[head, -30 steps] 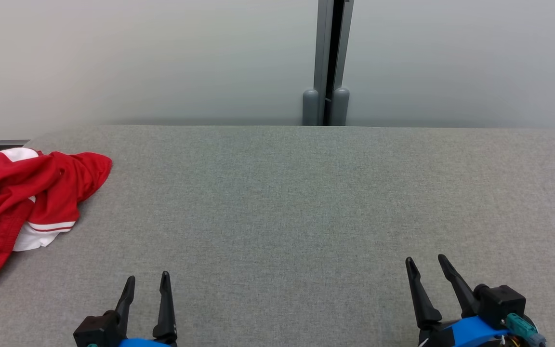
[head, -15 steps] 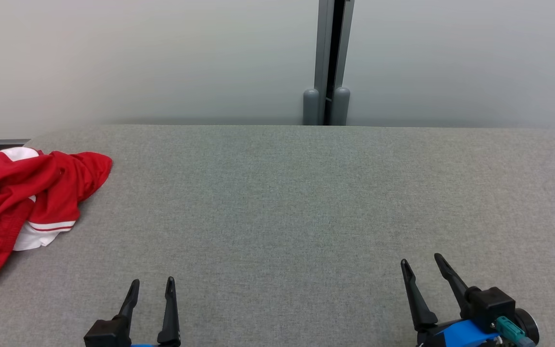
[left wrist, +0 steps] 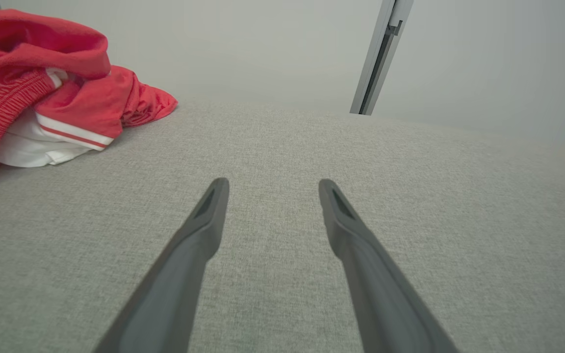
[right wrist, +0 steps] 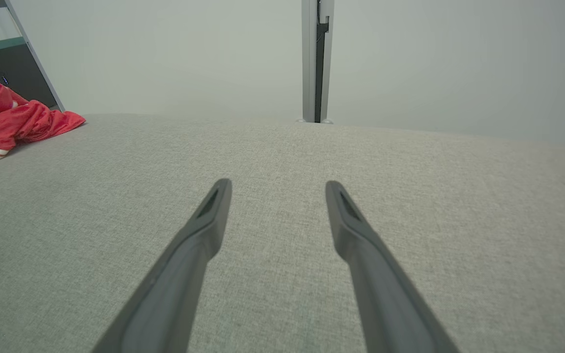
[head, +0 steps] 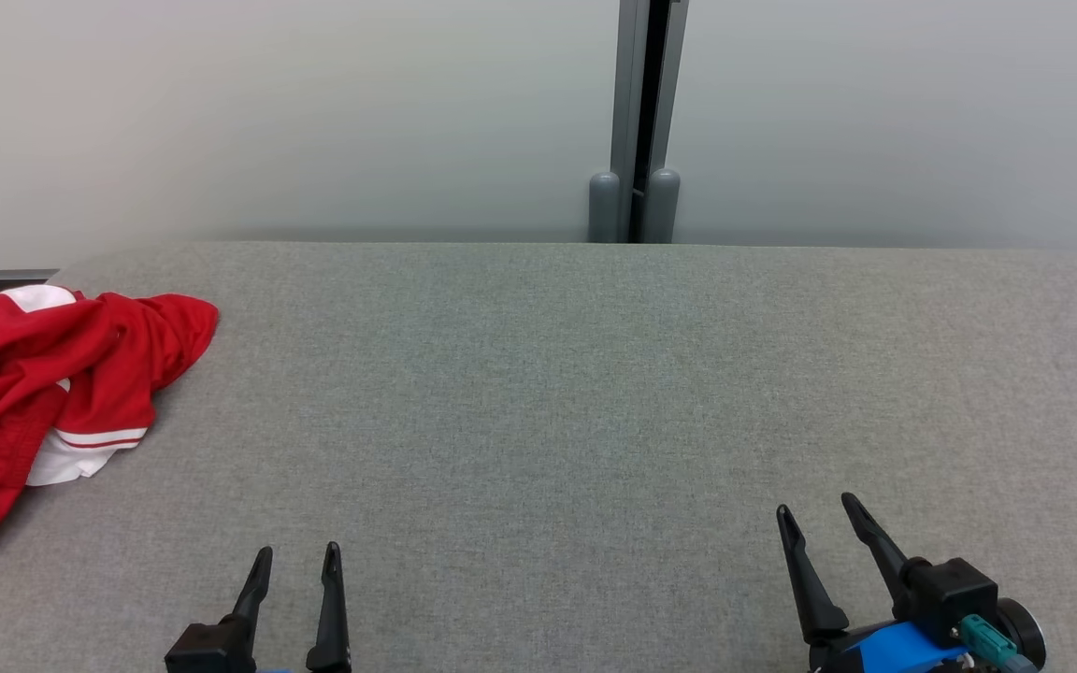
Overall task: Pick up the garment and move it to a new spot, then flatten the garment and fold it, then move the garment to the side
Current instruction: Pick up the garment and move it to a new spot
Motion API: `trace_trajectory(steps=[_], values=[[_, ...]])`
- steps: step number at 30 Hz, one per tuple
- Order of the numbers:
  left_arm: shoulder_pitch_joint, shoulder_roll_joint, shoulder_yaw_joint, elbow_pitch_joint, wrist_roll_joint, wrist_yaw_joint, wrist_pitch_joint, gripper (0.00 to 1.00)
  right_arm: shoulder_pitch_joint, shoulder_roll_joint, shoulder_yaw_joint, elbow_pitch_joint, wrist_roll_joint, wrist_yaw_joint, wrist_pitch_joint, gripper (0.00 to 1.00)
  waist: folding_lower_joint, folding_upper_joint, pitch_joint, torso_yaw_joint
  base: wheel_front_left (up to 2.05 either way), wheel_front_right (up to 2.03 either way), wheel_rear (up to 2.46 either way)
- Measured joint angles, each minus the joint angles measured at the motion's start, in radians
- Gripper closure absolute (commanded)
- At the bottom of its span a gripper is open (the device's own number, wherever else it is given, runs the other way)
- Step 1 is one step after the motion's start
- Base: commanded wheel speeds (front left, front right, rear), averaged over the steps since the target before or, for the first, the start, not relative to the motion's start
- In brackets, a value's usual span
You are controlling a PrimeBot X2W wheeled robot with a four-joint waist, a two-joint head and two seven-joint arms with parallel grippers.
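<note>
A crumpled red garment [head: 43,374] with white trim lies in a heap at the far left of the grey fabric table [head: 548,393], running off the view's left edge. It also appears at upper left in the left wrist view as the garment [left wrist: 42,88], and small at the left edge of the right wrist view, garment [right wrist: 8,122]. My left gripper [head: 297,551] stands open near the front edge, to the right of the garment and apart from it, nothing between its fingers. Over at the lower right my right gripper [head: 817,509] is open and empty too.
A pale wall runs behind the table, with a grey vertical post [head: 637,121] at the back centre. A dark framed opening [right wrist: 3,73] shows beyond the table's left end. The cloth surface stretches wide between the garment and the right gripper.
Both grippers have drawn back slightly toward the front edge, the left one more. The garment has not moved.
</note>
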Motion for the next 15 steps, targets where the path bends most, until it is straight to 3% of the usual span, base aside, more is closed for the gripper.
trace_trajectory(steps=[10, 15], values=[[0.0, 0.0, -0.002, 0.002, -0.002, 0.006, 0.0, 0.0, 0.0, 0.0, -0.004, 0.0, 0.0, 0.0, 0.0, 0.0, 0.0, 0.0, 0.003, 0.004, 0.0, 0.0, 0.0], [-0.005, 0.0, -0.008, 0.002, -0.002, 0.006, 0.0, 0.0, 0.007, -0.001, -0.023, 0.0, 0.0, 0.0, 0.0, 0.0, 0.0, 0.0, -0.004, 0.038, 0.0, 0.0, 0.0]])
